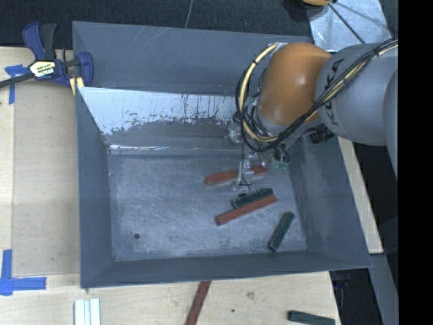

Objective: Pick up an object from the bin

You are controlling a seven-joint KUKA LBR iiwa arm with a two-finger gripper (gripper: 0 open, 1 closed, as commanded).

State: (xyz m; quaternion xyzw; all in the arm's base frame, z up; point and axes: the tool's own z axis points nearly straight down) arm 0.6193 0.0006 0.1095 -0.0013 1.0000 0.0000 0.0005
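Positioning: the tool [246, 175] stands low in the right-centre of the bin [91, 202], beneath the orange wrist cover [291, 80].
Tool state: cannot be told from this view whether it is released or clenched. No thing is seen grasped.
Nearest thing: upper red-brown stick [220, 179], flat on the bin floor, its right end at the tool tip. Contact cannot be confirmed.
Long axis: the stick runs nearly left to right across the view, and most of its length extends left of the tool.
Neighbours: a dark stick [254, 198] lies just below the tool, beside or touching a lower red-brown stick [240, 212]. A dark green stick [281, 230] lies apart, toward the lower right corner.
Key relation: the tool is over the stick's end, not its middle. As a judgement, a grasp across the narrow width calls for a small shift left along the axis.
Risk: an end grasp may let the stick pivot or slip. A descent further down the view may strike the dark stick.
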